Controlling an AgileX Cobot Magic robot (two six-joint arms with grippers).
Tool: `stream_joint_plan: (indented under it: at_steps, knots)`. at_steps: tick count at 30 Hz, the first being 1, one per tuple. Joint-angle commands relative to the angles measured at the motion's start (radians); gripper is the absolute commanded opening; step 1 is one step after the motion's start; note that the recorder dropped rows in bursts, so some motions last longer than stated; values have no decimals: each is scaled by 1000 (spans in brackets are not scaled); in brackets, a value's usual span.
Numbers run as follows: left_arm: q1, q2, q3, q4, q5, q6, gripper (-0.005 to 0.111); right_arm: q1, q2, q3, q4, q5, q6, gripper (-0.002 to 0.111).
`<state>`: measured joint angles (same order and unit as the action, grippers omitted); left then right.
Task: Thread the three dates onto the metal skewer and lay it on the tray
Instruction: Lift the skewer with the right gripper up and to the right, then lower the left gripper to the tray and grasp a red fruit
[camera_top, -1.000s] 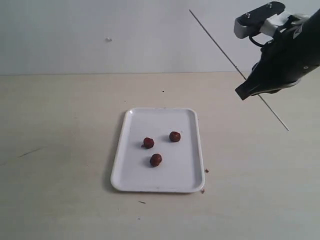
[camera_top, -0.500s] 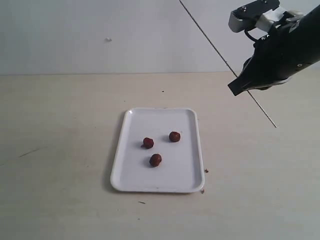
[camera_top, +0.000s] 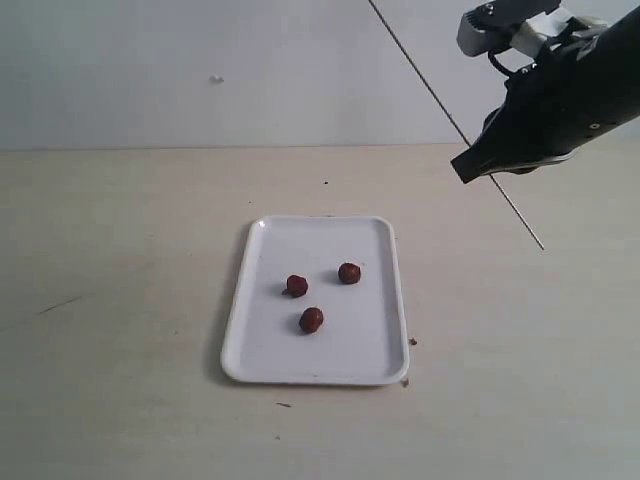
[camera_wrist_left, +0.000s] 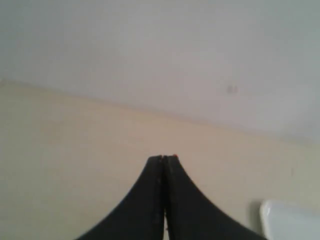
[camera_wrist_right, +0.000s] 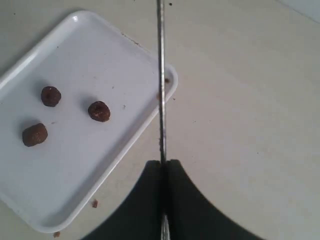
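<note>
The three dates (camera_top: 297, 285) (camera_top: 349, 272) (camera_top: 312, 319) lie loose and apart on the white tray (camera_top: 370, 330) in the middle of the table. My right gripper (camera_top: 466, 168) hangs in the air to the tray's right, shut on the metal skewer (camera_top: 420, 73), which slants from the upper edge down to the right. In the right wrist view the skewer (camera_wrist_right: 161, 75) runs straight out from the closed right gripper (camera_wrist_right: 164, 162), crossing over a corner of the tray (camera_wrist_right: 90, 60) beside the dates (camera_wrist_right: 99, 111). My left gripper (camera_wrist_left: 164, 158) is shut on nothing, high over bare table.
Tiny brown crumbs (camera_top: 412, 341) lie on the table off the tray's right front corner. A corner of the tray (camera_wrist_left: 290, 222) shows in the left wrist view. A pale wall rises behind the beige table (camera_top: 120, 260).
My right gripper has shifted left and slightly up, carrying the skewer with it. The dates and tray have stayed put.
</note>
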<state>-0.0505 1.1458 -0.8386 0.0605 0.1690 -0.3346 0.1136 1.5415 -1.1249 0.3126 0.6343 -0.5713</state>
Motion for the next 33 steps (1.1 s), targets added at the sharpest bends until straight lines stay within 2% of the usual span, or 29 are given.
stream_joint_plan:
  at_steps: [1,5,8,12,16,19,33]
  knots:
    - [-179,312,-248,8,338,180,0,-4,10,1,-1,-4,-12,0]
    - [-345,538,-460,8,539,348,0,-4,10,1,-1,-4,-12,0]
    - [-418,683,-618,1,702,366,2,-4,10,1,-1,-4,-12,0]
    - [-471,848,-786,-76,848,389,19,-4,10,1,-1,-4,-12,0]
    - [-502,965,-874,-181,820,387,42,-4,10,1,-1,-4,-12,0]
    - [-518,1027,-922,-229,796,382,53,-4,10,1,-1,-4,-12,0]
    - [-530,1146,-967,-281,791,362,54,-4,11,1,3,-9,-7,0]
